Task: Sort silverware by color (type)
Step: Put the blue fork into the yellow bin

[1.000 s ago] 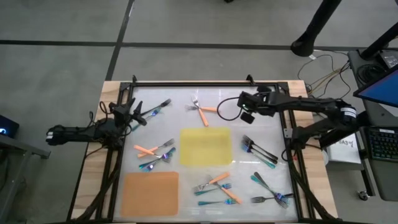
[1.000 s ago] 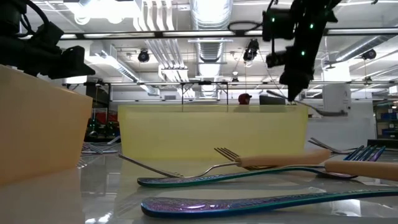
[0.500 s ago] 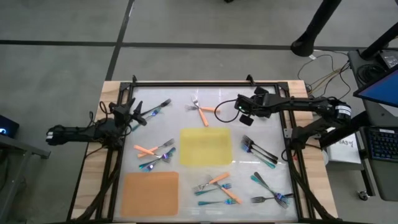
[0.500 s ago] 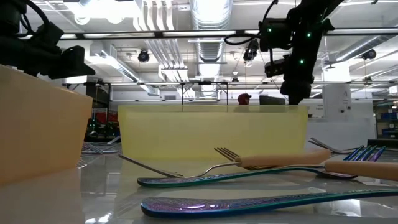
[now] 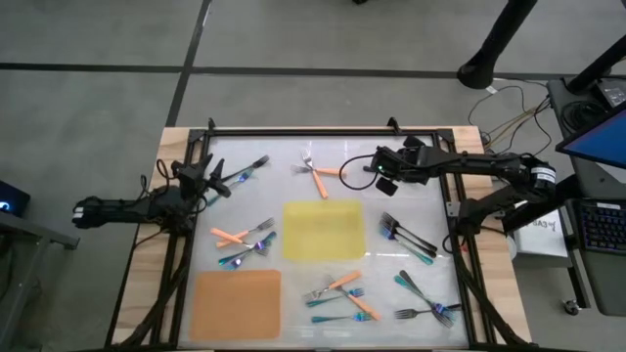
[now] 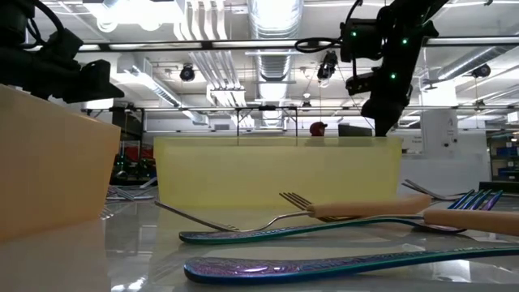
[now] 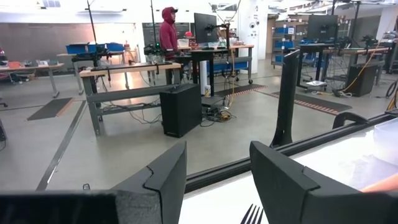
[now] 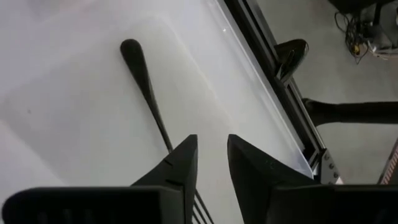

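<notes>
Forks scattered over white table [image 5: 293, 196] in mixed clusters: orange-handled [image 5: 321, 176] near far middle, dark ones [image 5: 406, 235] at right, mixed teal and orange [image 5: 337, 293] near front.

Right gripper [image 5: 377, 172] over far-right area. Fingers [image 8: 180, 165] part-open, narrow gap, gripping nothing. One dark fork [image 8: 146, 87] lies flat on the table beneath them.

Left gripper [image 5: 210, 176] at far-left corner, fingers [image 7: 165, 177] part-open, empty.

Yellow mat [image 5: 323, 231] centre, orange mat [image 5: 237, 301] front left.
</notes>
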Tool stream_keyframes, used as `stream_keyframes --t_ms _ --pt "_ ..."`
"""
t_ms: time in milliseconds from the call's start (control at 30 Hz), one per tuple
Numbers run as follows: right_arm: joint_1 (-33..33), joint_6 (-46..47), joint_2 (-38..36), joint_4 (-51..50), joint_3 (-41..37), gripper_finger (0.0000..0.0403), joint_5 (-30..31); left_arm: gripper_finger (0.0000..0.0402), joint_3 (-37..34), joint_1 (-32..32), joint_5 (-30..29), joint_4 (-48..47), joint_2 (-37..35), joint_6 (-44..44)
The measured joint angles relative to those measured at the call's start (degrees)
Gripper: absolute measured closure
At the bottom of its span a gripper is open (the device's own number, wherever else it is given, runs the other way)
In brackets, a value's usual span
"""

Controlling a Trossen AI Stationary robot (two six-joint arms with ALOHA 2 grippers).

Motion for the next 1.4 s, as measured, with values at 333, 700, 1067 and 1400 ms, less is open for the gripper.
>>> stream_keyframes --t_ms 333,700,1067,1400 --pt "0.0 0.9 0.0 0.3 0.0 0.0332 0.0 0.0244 0.0 0.0 0.0 0.0 0.0 0.0" --pt "0.0 1.3 0.0 0.6 0.0 0.0329 -0.1 0.0244 0.0 0.0 0.0 0.0 0.0 0.1" --pt "0.0 0.9 0.0 5.7 0.0 0.0335 -0.1 0.0244 0.0 0.0 3.9 0.9 0.0 -0.6" --pt "0.0 0.9 0.0 6.4 0.0 0.0335 -0.1 0.0244 0.0 0.1 8.3 3.6 0.3 -6.6"
